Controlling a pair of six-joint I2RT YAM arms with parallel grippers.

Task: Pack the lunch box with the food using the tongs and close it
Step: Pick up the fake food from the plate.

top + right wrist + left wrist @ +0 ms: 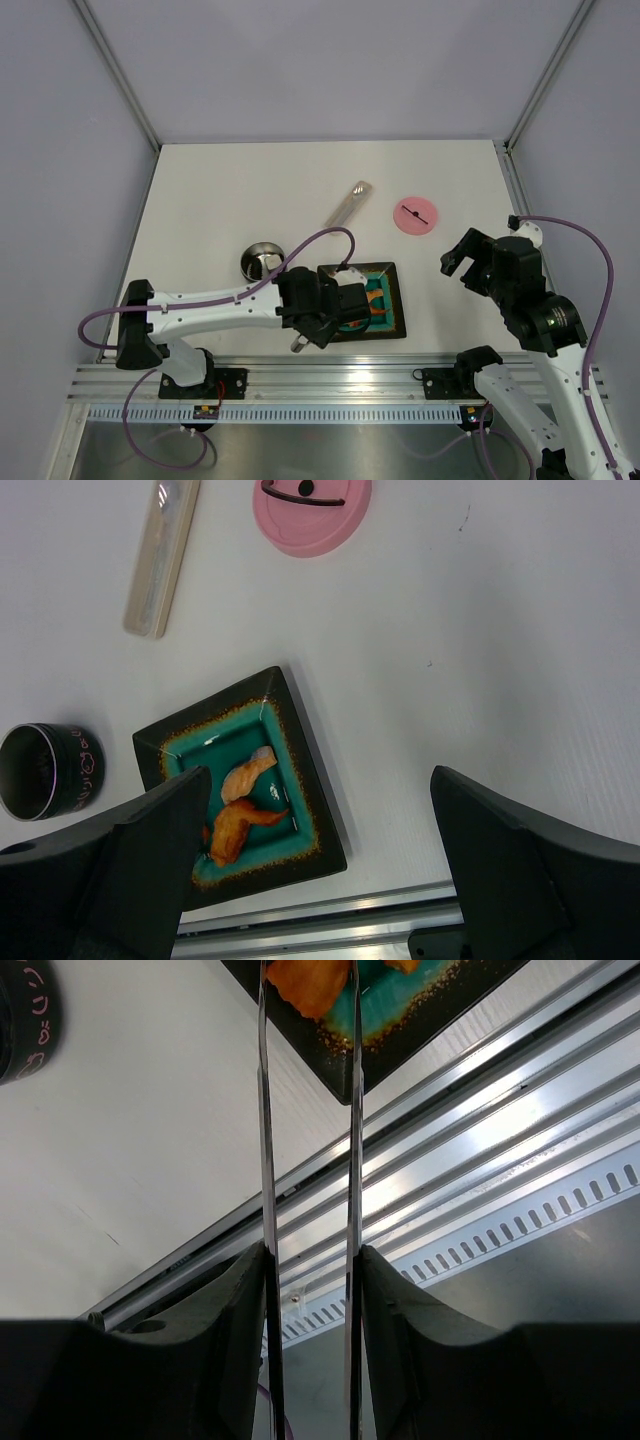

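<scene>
My left gripper (345,305) (312,1260) is shut on the tongs (265,1120), pressing the two thin arms between its pads. The tongs' tips reach over the teal plate (392,300) (322,825) and flank an orange piece of food (310,985); the arms stand apart. Orange food (240,825) (375,300) lies on the plate. The lunch box (263,262) (45,770) stands open left of the plate. Its pink lid (416,214) (310,510) lies at the back right. My right gripper (462,262) (320,775) hangs open and empty, right of the plate.
A flat pale utensil (350,205) (160,555) lies slantwise behind the plate. The aluminium rail (340,375) (480,1150) runs along the table's near edge, just in front of the plate. White walls and frame posts bound the table.
</scene>
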